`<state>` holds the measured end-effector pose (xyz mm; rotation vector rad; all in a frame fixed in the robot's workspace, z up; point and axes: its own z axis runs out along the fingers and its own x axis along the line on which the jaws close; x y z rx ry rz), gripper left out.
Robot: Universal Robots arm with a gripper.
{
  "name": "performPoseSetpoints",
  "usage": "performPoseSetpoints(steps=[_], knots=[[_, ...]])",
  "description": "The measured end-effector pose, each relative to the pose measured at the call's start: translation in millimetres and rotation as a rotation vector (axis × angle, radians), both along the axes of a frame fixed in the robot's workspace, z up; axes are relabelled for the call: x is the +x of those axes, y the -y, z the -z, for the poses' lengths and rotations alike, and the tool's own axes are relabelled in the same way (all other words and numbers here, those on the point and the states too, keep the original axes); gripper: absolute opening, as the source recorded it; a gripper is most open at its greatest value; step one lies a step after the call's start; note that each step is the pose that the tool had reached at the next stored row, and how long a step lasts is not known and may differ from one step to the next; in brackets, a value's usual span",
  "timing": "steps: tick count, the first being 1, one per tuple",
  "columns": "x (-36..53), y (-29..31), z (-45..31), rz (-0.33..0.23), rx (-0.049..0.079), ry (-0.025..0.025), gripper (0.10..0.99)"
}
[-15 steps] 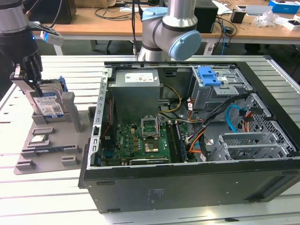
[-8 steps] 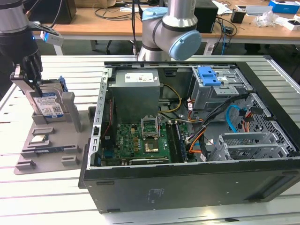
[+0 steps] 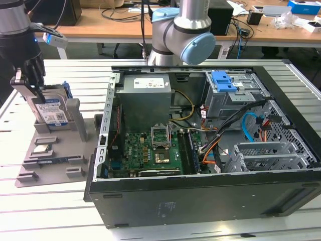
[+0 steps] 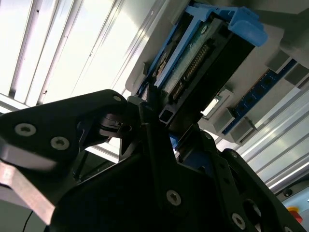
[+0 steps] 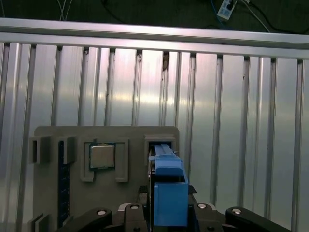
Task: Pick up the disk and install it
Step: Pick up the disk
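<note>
The disk (image 3: 51, 111) stands upright on its edge in a slot of a grey holder (image 3: 55, 150) at the exterior view's left, its white-and-blue label facing the camera. My gripper (image 3: 31, 83) reaches down over the disk's top edge, a dark finger on each face. In the first wrist view the disk's blue rail (image 5: 169, 188) runs between the fingers of my gripper (image 5: 169, 205). The second wrist view shows the disk's connector edge (image 4: 203, 48) and a finger (image 4: 149, 108) pressed against its side. The gripper looks shut on the disk, which sits in the holder.
An open computer case (image 3: 200, 201) lies at the exterior view's right, with a grey drive cage and blue latch (image 3: 223, 83) and a power-supply box (image 3: 145, 95). The holder also carries a processor chip (image 5: 102, 156). The robot's base (image 3: 175, 35) stands behind the case.
</note>
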<state>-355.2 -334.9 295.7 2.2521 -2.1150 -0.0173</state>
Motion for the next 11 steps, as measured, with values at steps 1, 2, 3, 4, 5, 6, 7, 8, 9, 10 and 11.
performPoseSetpoints(steps=[1, 2, 3, 4, 5, 6, 7, 8, 9, 10, 11], knots=[[0.0, 0.0, -1.0, 0.0, 0.0, 0.0, 0.365], [0.0, -0.1, -2.6, 0.0, 0.0, 0.0, 0.365], [0.0, -0.2, -3.9, 0.0, 0.0, 0.0, 0.365], [0.0, -0.2, -5.7, 0.0, 0.0, 0.0, 0.365], [0.0, -0.4, -7.7, 0.0, 0.0, 0.0, 0.365], [0.0, -0.5, -10.7, 0.0, 0.0, 0.0, 0.365], [0.0, -0.6, -12.6, 0.0, 0.0, 0.0, 0.365], [0.0, -0.6, -14.1, 0.0, 0.0, -0.0001, 0.365], [0.0, -0.7, -16.0, 0.0, 0.0, 0.0, 0.365], [0.0, -0.7, -17.7, 0.0, 0.0, 0.0, 0.365], [0.0, -0.8, -19.5, 0.0, 0.0, 0.0001, 0.365]])
